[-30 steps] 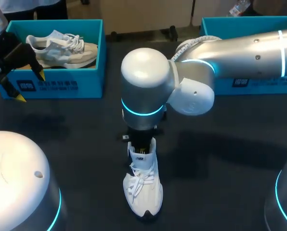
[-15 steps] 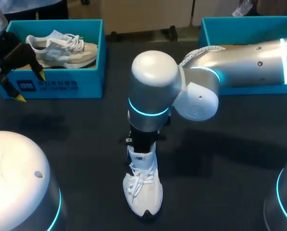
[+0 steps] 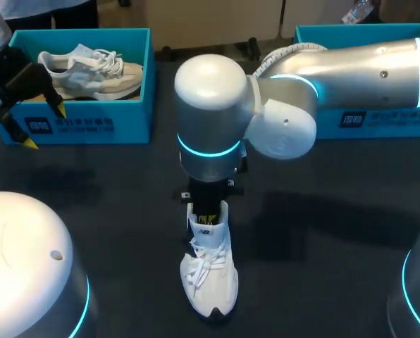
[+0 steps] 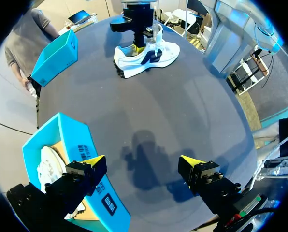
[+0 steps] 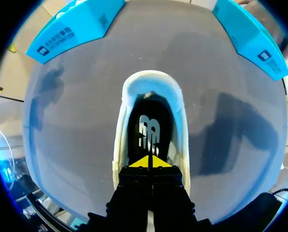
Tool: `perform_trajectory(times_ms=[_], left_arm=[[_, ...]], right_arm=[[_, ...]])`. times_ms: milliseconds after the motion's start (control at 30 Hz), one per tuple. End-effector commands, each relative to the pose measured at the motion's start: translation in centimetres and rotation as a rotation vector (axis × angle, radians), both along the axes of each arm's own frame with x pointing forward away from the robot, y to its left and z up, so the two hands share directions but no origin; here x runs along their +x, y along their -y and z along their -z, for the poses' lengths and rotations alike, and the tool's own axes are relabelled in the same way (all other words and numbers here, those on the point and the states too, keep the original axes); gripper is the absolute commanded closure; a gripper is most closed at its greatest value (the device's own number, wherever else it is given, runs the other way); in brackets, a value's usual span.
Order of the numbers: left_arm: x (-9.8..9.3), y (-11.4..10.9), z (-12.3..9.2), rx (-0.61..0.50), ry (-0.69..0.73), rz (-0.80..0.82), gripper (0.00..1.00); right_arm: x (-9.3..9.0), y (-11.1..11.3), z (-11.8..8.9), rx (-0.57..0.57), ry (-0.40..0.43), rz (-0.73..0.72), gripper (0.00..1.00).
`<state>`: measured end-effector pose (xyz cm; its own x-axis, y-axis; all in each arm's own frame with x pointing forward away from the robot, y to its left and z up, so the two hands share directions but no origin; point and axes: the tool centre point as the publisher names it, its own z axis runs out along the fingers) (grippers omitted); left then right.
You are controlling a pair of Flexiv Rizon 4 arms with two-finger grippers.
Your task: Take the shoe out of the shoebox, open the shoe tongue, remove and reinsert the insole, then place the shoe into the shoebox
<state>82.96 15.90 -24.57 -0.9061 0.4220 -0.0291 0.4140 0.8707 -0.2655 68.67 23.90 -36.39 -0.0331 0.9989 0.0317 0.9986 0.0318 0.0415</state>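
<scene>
white and laced, the shoe [image 3: 210, 271] stands on the dark table [image 3: 111, 183] toward 6 o'clock, toe pointing to 6 and heel to 12, well apart from both boxes. the right gripper [image 5: 150, 163] comes straight down into its mouth at the heel end, yellow tips pressed together with nothing showing between them, over the dark insole [image 5: 149, 130]. the left gripper [image 3: 44, 127] hangs at 10 o'clock by the front corner of the blue shoebox [image 3: 90, 127], fingers spread wide and holding nothing. a second shoe [image 3: 90, 70] lies in that box. another blue box [image 3: 400, 123] sits at 2 o'clock.
</scene>
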Motion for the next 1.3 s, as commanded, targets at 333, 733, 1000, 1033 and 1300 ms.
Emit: perform_trajectory(times_ms=[333, 733, 1000, 1033, 1300], left_arm=[[0.0, 0.0, 0.0, 0.004, 0.0, 0.001, 0.0], [0.0, 0.0, 0.0, 0.004, 0.0, 0.001, 0.0], [0.0, 0.0, 0.0, 0.004, 0.0, 0.001, 0.0], [0.0, 0.0, 0.0, 0.004, 0.0, 0.001, 0.0], [0.0, 0.0, 0.0, 0.004, 0.0, 0.001, 0.0]], right_arm=[[-0.9, 0.6, 0.6, -0.001, -0.05, 0.042, 0.0], [-1.7, 0.2, -0.6, -0.058, -0.03, 0.04, 0.0], [-1.5, 0.3, -1.0, -0.08, -0.026, 0.05, 0.0], [-1.6, 0.3, -1.1, -0.08, -0.026, 0.052, 0.0], [-2.5, 0.9, -1.3, -0.078, -0.025, 0.082, 0.0]])
